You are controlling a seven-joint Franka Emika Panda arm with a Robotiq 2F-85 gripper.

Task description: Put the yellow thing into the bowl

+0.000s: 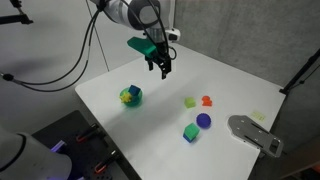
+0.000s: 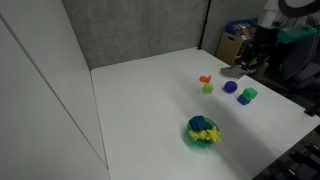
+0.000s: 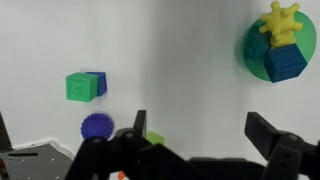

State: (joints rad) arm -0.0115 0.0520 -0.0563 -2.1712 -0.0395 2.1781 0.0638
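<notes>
The yellow thing (image 3: 280, 20), a tiny jagged star, lies in the green bowl (image 3: 250, 45) next to a blue cube (image 3: 285, 62). The bowl also shows in both exterior views (image 1: 124, 98) (image 2: 192, 138), with the yellow thing (image 2: 210, 137) at its edge. My gripper (image 1: 158, 64) hangs above the table, apart from the bowl. In the wrist view its fingers (image 3: 203, 130) are wide apart with nothing between them.
A green cube on top of a blue cube (image 3: 82, 86), a purple ball (image 3: 96, 125) and a yellow-green block (image 3: 155, 138) lie on the white table. An orange piece (image 1: 207, 101) lies beside the yellow-green block (image 1: 190, 102). A grey flat object (image 1: 255, 133) lies near the table's edge.
</notes>
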